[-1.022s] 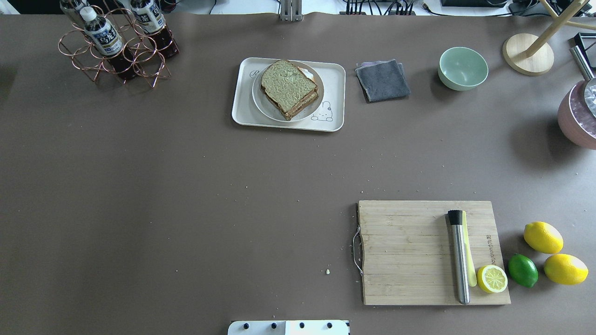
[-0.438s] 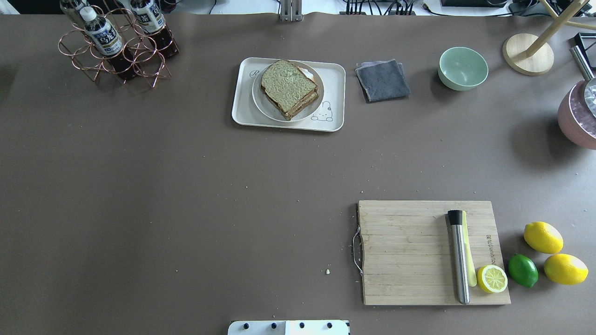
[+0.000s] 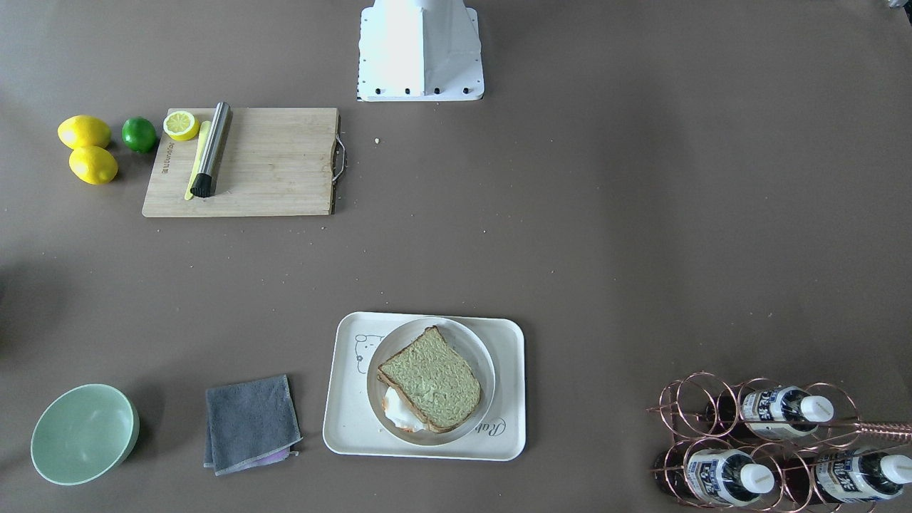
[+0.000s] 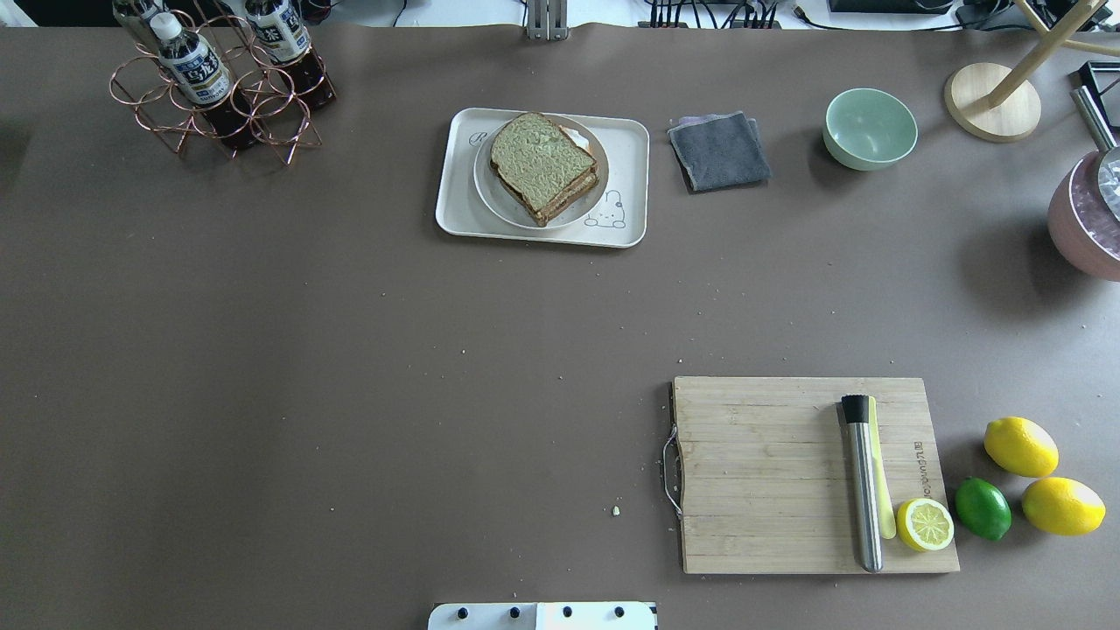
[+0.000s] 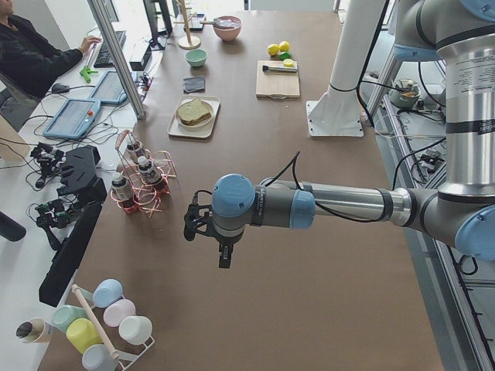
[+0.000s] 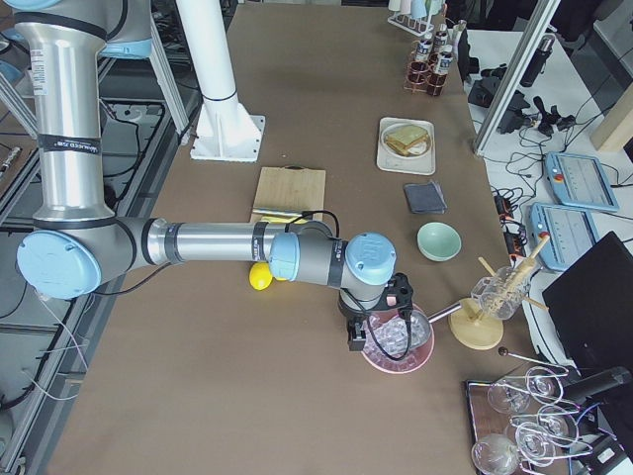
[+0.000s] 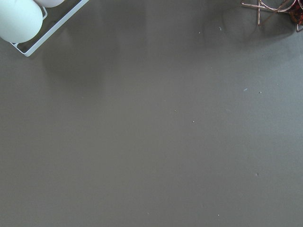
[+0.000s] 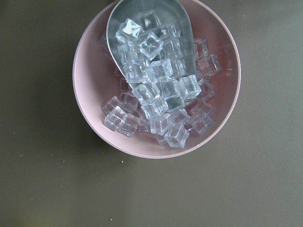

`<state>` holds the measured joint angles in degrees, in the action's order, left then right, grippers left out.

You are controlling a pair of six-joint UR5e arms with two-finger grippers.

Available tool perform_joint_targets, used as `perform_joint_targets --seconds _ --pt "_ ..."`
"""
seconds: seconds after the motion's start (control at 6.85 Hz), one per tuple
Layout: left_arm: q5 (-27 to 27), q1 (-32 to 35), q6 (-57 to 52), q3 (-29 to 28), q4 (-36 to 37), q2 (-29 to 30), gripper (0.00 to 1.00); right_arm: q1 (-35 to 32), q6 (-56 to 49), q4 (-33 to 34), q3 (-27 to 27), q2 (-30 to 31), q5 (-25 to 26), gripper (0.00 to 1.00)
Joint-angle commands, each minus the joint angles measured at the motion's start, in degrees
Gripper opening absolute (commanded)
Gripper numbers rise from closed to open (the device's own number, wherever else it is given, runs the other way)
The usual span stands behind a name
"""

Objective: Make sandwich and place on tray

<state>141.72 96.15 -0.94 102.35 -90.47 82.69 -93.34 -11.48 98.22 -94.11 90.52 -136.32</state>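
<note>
Hanging over the brown table (image 5: 309, 309), the left gripper (image 5: 223, 256) is seen only from the side, so it cannot be told whether its jaws are parted or closed. A copper bottle rack (image 5: 143, 185) is seen at 10 o'clock from it in that view. Its wrist camera is filled with tabletop, with a pale cup (image 7: 19, 19) at 10 o'clock.

The right gripper (image 6: 355, 339) is held above a pink bowl (image 8: 87, 94), and its grip cannot be told either. The bowl is filled with clear ice cubes (image 8: 156, 94), and a metal scoop (image 8: 113, 16) is laid in it toward 12 o'clock.

Viewed from overhead, the sandwich (image 4: 542, 166) is found on a round white plate (image 4: 499, 199). The plate is set inside the tray (image 4: 455, 214), at 12 o'clock from the robot's base (image 4: 542, 616). From the front camera the egg (image 3: 399, 419) is seen poking out at the sandwich's 7 o'clock edge.

A folded grey cloth (image 4: 719, 150) is laid at 3 o'clock of the tray, with a green bowl (image 4: 870, 128) beyond it. A cutting board (image 4: 770, 472) is placed at 4 o'clock, well apart from the tray. A steel bar (image 4: 862, 490) and a half lemon (image 4: 925, 524) are carried on the board.
</note>
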Motion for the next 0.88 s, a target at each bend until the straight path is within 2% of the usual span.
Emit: perform_joint_targets --seconds 0.0,0.29,0.73 --pt "0.05 0.00 0.06 0.05 0.12 0.37 0.97 0.00 -0.03 -0.04 -0.02 0.00 0.00 1.00" --pt "0.05 0.00 -0.02 0.40 -0.05 1.07 0.97 0.17 -0.12 -0.04 -0.02 -0.17 0.00 1.00" --pt "-0.31 -0.17 -0.20 0.22 -0.05 1.33 0.97 0.35 0.06 -0.22 -3.18 0.00 -0.26 1.00"
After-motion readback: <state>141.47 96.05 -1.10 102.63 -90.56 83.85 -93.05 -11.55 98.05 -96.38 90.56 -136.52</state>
